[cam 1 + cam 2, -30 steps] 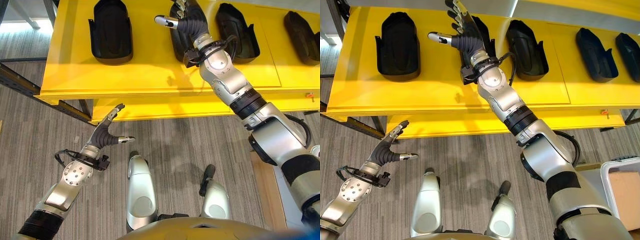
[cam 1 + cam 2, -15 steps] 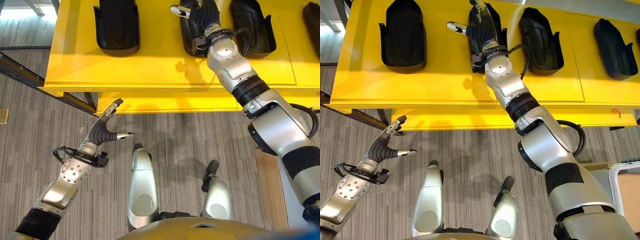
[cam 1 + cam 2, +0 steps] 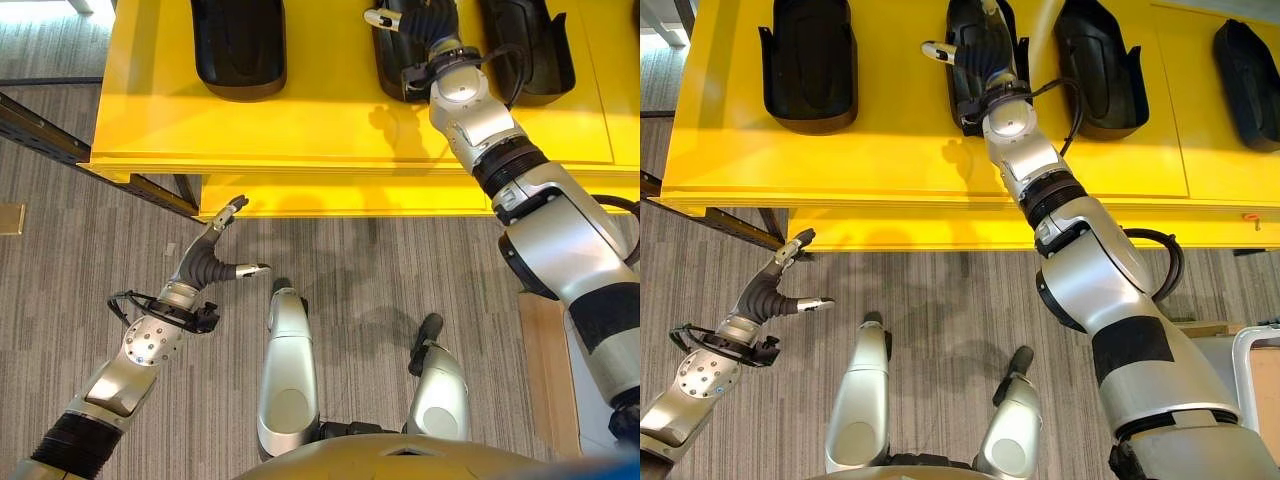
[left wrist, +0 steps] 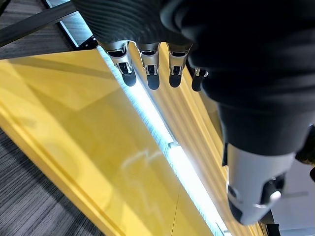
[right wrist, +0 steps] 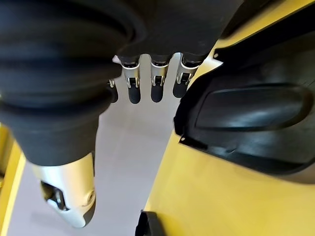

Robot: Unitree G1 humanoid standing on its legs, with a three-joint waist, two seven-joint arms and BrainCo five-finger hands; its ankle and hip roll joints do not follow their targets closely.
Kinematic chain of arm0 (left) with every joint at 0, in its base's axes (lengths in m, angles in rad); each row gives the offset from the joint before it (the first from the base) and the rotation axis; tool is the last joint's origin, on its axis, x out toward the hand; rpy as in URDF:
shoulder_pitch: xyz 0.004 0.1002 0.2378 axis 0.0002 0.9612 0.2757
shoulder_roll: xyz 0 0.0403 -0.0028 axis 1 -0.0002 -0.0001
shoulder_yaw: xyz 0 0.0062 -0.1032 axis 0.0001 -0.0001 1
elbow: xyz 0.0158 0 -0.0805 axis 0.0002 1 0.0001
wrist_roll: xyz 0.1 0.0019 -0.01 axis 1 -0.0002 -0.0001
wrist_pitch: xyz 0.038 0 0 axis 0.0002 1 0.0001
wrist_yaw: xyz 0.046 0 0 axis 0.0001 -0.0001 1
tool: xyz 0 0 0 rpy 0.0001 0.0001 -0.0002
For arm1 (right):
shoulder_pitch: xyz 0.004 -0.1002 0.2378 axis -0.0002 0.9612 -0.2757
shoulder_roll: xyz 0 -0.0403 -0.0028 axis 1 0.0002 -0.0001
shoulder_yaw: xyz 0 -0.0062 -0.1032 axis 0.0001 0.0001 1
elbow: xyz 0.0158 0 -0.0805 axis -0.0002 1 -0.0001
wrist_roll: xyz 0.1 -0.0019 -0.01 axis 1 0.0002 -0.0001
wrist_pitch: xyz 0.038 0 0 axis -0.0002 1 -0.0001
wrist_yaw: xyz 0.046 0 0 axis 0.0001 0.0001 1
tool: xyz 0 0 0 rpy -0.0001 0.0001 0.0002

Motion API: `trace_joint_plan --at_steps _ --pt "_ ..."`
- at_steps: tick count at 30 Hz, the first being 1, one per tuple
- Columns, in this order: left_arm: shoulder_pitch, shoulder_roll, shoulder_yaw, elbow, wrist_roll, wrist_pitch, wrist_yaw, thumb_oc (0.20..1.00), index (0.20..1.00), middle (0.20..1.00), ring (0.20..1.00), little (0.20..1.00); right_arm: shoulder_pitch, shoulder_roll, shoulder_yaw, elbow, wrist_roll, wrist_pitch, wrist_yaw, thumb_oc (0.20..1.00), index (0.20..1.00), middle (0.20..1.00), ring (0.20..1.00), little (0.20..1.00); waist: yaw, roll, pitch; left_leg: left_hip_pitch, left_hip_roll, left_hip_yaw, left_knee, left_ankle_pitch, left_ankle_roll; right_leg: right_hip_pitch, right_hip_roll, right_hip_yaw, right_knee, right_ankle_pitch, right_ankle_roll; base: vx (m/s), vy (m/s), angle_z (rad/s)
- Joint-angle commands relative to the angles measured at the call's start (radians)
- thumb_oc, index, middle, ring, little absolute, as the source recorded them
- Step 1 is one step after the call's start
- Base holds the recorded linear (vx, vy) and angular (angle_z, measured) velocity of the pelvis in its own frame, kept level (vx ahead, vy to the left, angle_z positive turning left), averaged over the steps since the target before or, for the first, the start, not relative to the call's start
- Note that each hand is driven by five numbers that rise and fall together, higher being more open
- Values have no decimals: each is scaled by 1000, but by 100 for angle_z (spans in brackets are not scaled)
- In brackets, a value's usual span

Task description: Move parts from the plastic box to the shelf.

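Several black moulded parts lie in a row on the yellow shelf (image 3: 890,150). My right hand (image 3: 983,50) reaches far over the shelf and hovers above the second part (image 3: 965,90) from the left. It is open, with straight fingers (image 5: 155,81) and the thumb spread to the left, holding nothing. In the right wrist view a black part (image 5: 246,118) lies beside the hand. My left hand (image 3: 208,262) is open and empty, low over the carpet just in front of the shelf's front edge (image 4: 74,147).
Other black parts lie at the left (image 3: 810,60) and to the right (image 3: 1095,65) (image 3: 1245,60) of the hand. A dark metal frame (image 3: 60,140) runs under the shelf's left end. The white rim of a box (image 3: 1248,345) shows on the floor at the right.
The whole picture has shifted, so the camera moved and the shelf now fills less of the top. My right hand stays over the same part, and my left hand has barely moved.
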Motion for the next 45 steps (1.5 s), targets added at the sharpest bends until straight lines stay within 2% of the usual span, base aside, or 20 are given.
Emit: trace_joint_plan --at_steps 1,15,32,45 --pt "15 38 -32 -75 6 -53 33 1000 1000 1000 1000 1000 -102 -28 -46 26 -18 -41 -25 1000 1000 1000 1000 1000 18 1 13 19 -59 51 -129 83 102 -81 33 32 265 -154 -65 0 0 0" --pt "21 57 -37 -85 -2 -58 48 1000 1000 1000 1000 1000 -133 -40 -70 194 -7 -24 -33 1000 1000 1000 1000 1000 40 16 36 -39 -72 38 -109 85 109 -138 34 38 302 -163 -69 -1 0 0" --pt "20 75 -26 -92 -5 -59 36 1000 1000 1000 1000 1000 -123 -42 -114 252 27 -10 -22 1000 1000 1000 1000 1000 90 18 47 -97 -92 9 -93 84 122 -172 30 18 315 -158 -62 2 -1 3" --pt "35 87 1 -102 -10 -65 42 1000 1000 1000 1000 1000 -118 -52 -68 272 -89 14 -24 1000 1000 1000 1000 1000 110 8 44 -122 -101 2 -77 73 127 -178 30 7 315 -161 -64 3 11 5"
